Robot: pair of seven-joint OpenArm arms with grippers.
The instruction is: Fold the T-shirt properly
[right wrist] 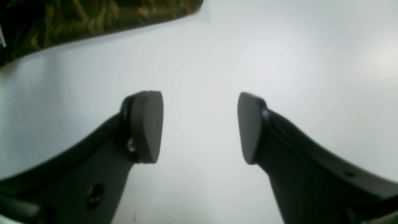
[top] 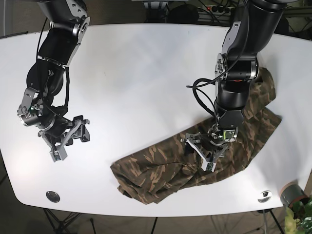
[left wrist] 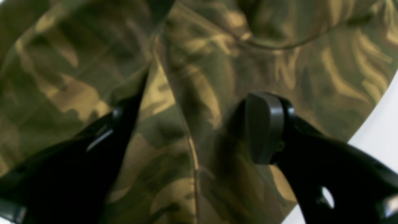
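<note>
The camouflage T-shirt (top: 195, 161) lies crumpled on the white table (top: 136, 73), at the front right in the base view. My left gripper (top: 207, 152) is down on its middle. In the left wrist view the left gripper (left wrist: 192, 124) is open, its jaws set wide apart over the shirt (left wrist: 217, 62). One grey pad (left wrist: 264, 127) shows; a raised fold of cloth covers the other fingertip. My right gripper (top: 68, 139) is open and empty over bare table at the left, apart from the shirt. It also shows in the right wrist view (right wrist: 200, 127), with a shirt edge (right wrist: 93, 15) at the top left.
Two small silver discs (top: 52, 196) (top: 263, 196) sit near the table's front edge. A grey pot with a plant (top: 292, 195) stands off the front right corner. Cables hang by the left arm (top: 200, 92).
</note>
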